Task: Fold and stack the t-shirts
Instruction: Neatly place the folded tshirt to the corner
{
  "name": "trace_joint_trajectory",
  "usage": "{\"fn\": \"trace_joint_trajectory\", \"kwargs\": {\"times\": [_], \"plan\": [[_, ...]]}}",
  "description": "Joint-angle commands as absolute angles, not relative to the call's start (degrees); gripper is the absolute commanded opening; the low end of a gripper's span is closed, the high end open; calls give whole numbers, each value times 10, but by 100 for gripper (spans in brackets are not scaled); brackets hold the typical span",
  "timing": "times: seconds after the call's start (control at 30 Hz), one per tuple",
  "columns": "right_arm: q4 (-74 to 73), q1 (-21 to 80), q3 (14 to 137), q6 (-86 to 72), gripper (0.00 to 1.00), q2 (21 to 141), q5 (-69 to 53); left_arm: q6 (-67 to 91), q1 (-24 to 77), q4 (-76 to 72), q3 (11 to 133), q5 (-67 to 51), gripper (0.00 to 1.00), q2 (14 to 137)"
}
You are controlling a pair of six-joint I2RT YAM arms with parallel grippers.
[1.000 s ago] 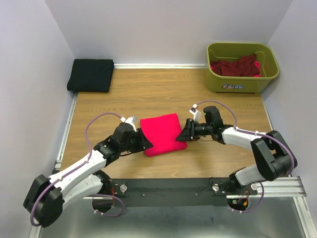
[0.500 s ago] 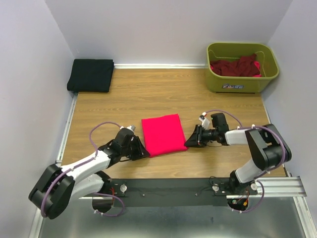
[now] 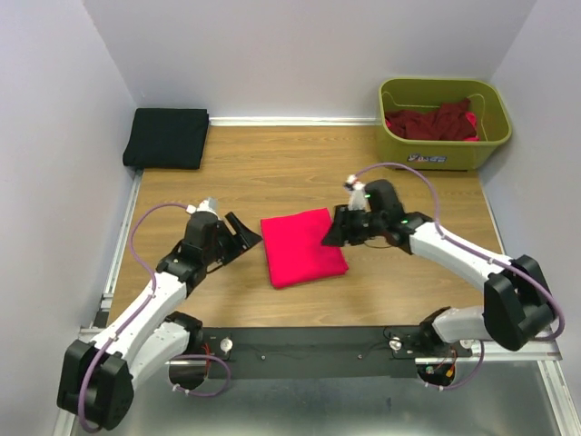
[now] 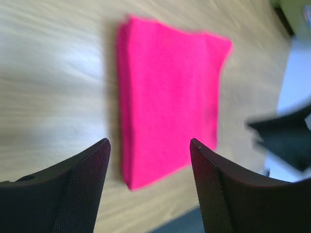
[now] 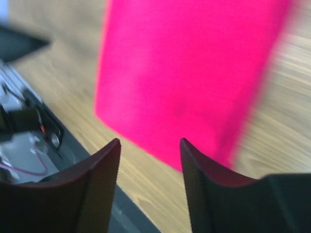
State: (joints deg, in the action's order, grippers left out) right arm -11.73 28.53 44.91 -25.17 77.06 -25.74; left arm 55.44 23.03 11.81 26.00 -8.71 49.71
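Note:
A bright pink-red t-shirt (image 3: 303, 246) lies folded into a neat rectangle on the wooden table, between the two arms. It also shows in the left wrist view (image 4: 170, 102) and the right wrist view (image 5: 189, 73). My left gripper (image 3: 243, 232) is open and empty, raised just left of the shirt. My right gripper (image 3: 332, 232) is open and empty, above the shirt's right edge. A black t-shirt (image 3: 167, 138) lies folded at the far left corner. Dark maroon t-shirts (image 3: 434, 121) are heaped in the tub.
The olive-green plastic tub (image 3: 443, 153) stands at the far right of the table. Grey walls close the table on the left, back and right. A black rail (image 3: 318, 345) with the arm bases runs along the near edge.
Both grippers have opened wider at the folded pink-red shirt. The left one swung left, the right one barely moved. The shirt stays flat.

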Motion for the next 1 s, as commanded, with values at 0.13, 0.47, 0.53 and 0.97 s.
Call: {"fn": "trace_joint_trajectory", "kwargs": {"times": [0.13, 0.47, 0.53, 0.97], "plan": [[-223, 546, 604, -165, 67, 892, -17, 392, 69, 119, 315, -92, 80, 606], [-291, 685, 738, -78, 68, 1041, 137, 308, -27, 88, 318, -67, 81, 663], [-301, 705, 755, -61, 66, 1067, 174, 308, -28, 87, 321, -67, 81, 668], [-328, 751, 769, -18, 63, 1163, 231, 302, -29, 84, 321, -69, 81, 670]]}}
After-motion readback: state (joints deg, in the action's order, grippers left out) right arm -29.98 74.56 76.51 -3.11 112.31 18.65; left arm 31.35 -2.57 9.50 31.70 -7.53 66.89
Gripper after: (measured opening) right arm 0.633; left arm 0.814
